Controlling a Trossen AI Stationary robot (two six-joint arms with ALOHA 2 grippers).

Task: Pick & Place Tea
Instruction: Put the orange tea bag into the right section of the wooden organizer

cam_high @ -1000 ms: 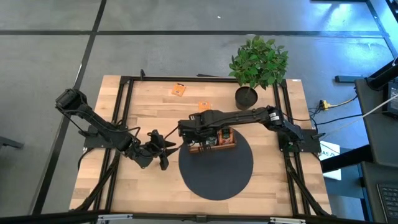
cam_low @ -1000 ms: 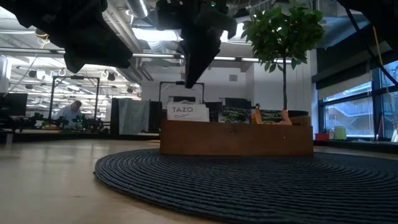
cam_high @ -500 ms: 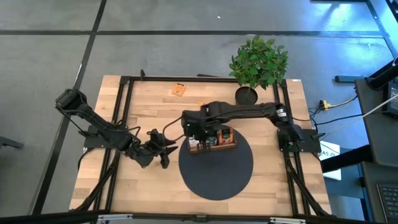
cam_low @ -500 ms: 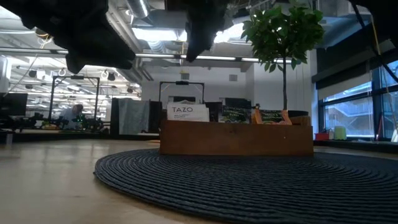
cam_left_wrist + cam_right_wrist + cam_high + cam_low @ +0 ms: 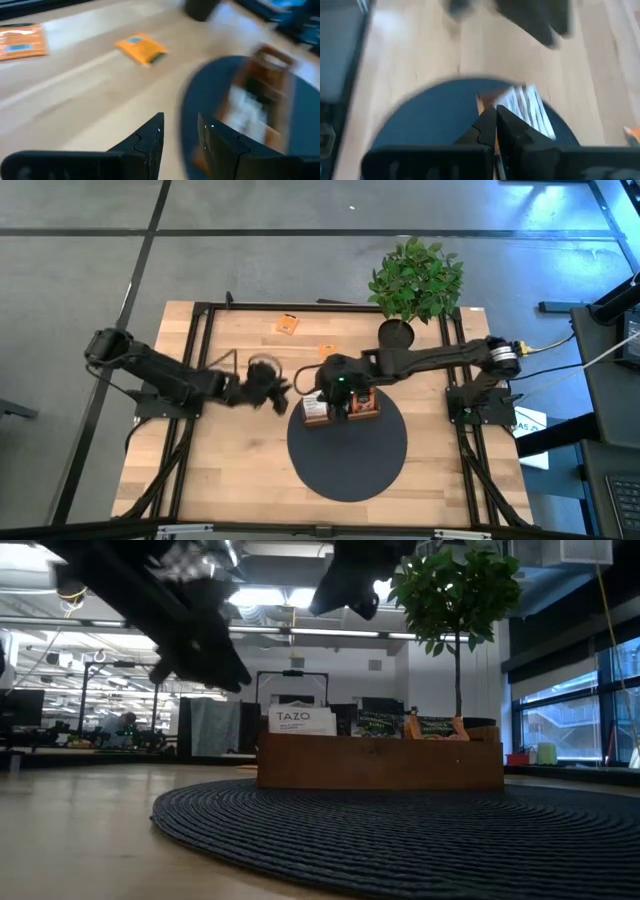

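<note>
A brown wooden tray stands on a round dark mat; sachets stand upright in it, a white one at one end and dark ones beside it. Two orange sachets lie flat on the bare wood on the tray's far side; both also show in the left wrist view. My right gripper hovers over the tray's left end, shut, nothing visible between its fingers. My left gripper is in the air left of the tray, open and empty.
A potted plant stands at the far right of the table, its dark pot close behind the tray. A black frame rail runs along the table's left side. Bare wood lies left of and in front of the mat.
My right gripper has risen from the tray's left end but stayed above it. My left gripper has swept quickly toward the far edge and a little right, nearer the tray. The sachets and tray have stayed put.
</note>
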